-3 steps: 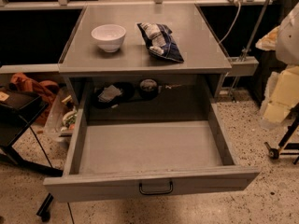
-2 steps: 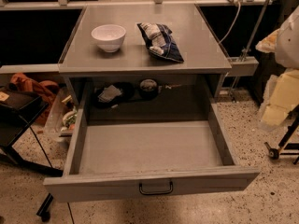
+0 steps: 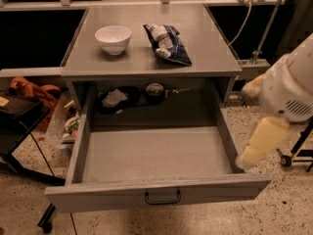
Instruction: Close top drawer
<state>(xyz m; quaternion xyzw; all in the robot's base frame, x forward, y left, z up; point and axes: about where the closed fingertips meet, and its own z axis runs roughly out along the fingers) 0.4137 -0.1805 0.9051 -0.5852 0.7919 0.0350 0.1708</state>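
Observation:
The top drawer [image 3: 156, 195] is pulled far out of the grey cabinet, and its flat front with a small black loop handle [image 3: 163, 198] faces me at the bottom of the view. Its grey floor [image 3: 156, 153] is bare in front. My arm [image 3: 288, 89] comes in from the right. Its pale lower end, the gripper [image 3: 246, 159], hangs just outside the drawer's right wall near the front corner. I see no contact with the drawer. The lower drawers are out of view.
On the cabinet top [image 3: 205, 48] stand a white bowl [image 3: 113, 38] and a dark snack bag [image 3: 166, 43]. Dark items and a white scrap [image 3: 115, 98] lie at the back of the drawer opening. A black stand [image 3: 19, 126] and clutter are at left, a wheeled base [image 3: 286, 159] at right.
My arm has swung down and left from the right edge toward the drawer's right front corner. The drawer has stayed open.

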